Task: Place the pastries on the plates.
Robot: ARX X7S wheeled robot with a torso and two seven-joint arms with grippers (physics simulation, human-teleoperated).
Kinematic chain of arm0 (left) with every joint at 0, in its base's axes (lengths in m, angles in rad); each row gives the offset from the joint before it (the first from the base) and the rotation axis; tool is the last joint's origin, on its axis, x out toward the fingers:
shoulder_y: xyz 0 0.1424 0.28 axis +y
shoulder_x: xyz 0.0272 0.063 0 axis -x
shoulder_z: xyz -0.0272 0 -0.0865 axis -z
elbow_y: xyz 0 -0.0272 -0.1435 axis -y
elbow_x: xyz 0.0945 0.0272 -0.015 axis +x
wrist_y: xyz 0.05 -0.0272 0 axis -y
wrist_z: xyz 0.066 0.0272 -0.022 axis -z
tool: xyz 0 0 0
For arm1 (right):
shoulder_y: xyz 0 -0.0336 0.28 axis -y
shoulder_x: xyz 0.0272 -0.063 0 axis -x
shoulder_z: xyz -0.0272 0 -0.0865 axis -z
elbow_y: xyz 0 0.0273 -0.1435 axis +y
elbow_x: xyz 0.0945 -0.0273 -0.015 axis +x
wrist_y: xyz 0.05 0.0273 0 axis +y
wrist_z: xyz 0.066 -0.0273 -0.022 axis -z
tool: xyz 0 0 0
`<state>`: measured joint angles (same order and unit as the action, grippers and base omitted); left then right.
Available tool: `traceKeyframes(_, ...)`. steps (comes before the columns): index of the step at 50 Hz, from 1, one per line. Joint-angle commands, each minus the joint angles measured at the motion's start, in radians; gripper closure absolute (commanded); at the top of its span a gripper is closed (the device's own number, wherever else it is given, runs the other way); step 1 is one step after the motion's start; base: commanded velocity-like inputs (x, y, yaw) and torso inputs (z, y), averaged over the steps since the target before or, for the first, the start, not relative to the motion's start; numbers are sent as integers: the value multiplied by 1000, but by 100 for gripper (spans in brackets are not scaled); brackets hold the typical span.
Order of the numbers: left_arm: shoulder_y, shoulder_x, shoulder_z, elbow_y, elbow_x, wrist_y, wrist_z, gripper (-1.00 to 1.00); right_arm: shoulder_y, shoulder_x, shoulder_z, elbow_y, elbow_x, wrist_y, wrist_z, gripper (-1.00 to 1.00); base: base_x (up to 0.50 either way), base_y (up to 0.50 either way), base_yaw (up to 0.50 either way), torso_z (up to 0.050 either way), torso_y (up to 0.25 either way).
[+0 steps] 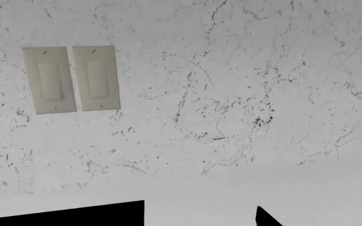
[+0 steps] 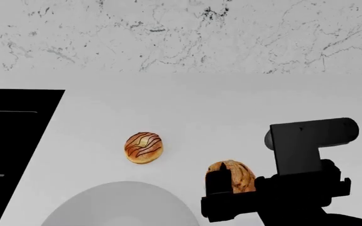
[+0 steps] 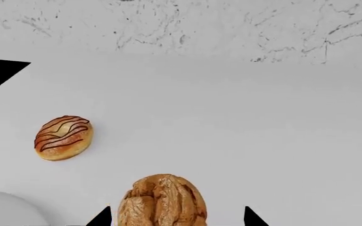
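The crinkled brown cream puff (image 2: 236,172) lies on the white counter, and my right gripper (image 2: 231,187) is open around it. In the right wrist view the puff (image 3: 162,200) sits between the two dark fingertips (image 3: 103,217), with a gap on each side. The golden bun with chocolate stripes (image 2: 143,148) lies to its left on the counter and also shows in the right wrist view (image 3: 63,137). The pale grey-white plate (image 2: 121,207) lies near the front edge. The blue plate is out of view. My left gripper (image 1: 181,221) faces the wall, open and empty.
A black flat surface (image 2: 11,146) takes up the counter's left side. The marbled white wall (image 2: 181,33) runs behind the counter. Two cream light switches (image 1: 71,79) are set in the wall in the left wrist view.
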<state>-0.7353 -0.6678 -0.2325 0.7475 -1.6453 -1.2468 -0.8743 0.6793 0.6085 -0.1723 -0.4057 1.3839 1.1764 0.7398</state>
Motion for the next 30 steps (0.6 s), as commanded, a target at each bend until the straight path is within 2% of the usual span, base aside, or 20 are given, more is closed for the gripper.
traceKeyframes(1, 3, -10, 0, -1, -4, 9, 4, -100, 10, -11, -21, 15, -5, -2, -13, -100, 0, 0, 0, 0, 0)
traceKeyframes(30, -2, 3, 37, 9, -28, 38, -35, -100, 102, -25, -102, 159, -26, 45, -50, -100, 0, 0, 0, 0, 0)
